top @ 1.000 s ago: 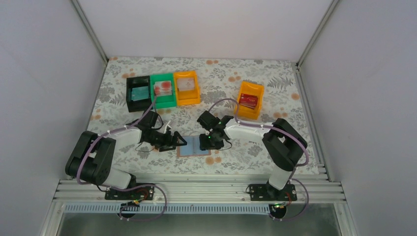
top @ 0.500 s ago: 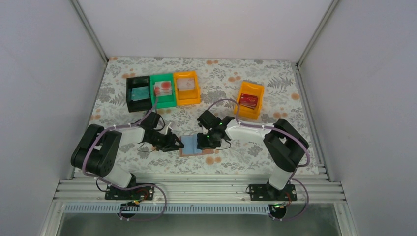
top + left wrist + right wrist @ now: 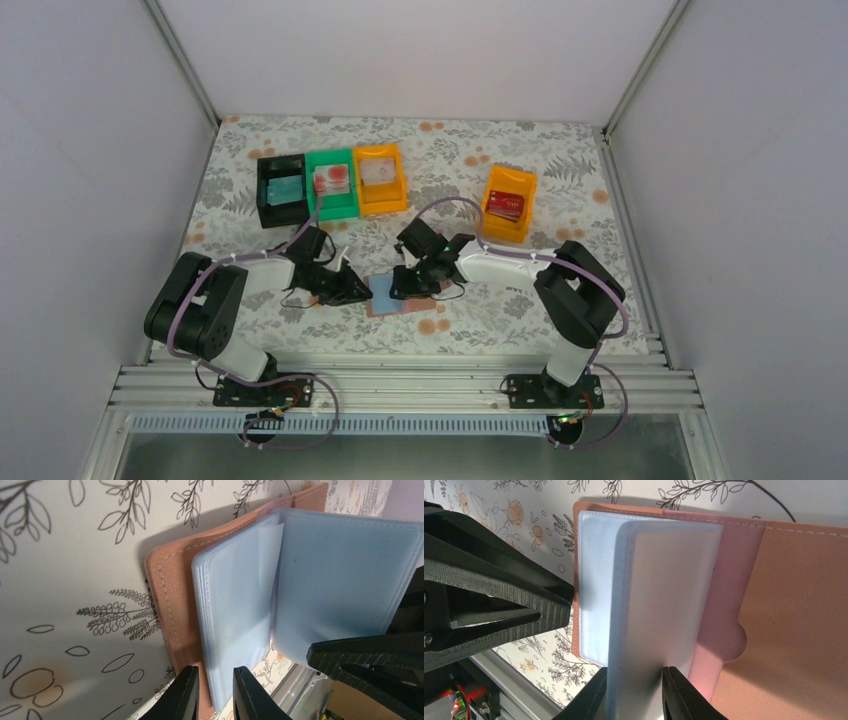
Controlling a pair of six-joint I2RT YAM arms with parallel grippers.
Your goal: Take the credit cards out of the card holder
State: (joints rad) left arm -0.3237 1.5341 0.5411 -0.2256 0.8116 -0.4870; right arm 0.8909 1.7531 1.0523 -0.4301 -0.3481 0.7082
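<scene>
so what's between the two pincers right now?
The open card holder, nothing else; the top view shows it. In the wrist views the left pincer is still open at a stack of its sleeves, the right pincer around one raised sleeve.

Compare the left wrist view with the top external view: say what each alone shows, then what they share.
Left wrist only: the card holder's cover stitching and stacked clear sleeves, with the left gripper still open at their edge. Top external only: the black bin, the green bin and two orange bins, one holding a dark red card. Both: the open card holder on the floral tablecloth, with the right gripper at it.
</scene>
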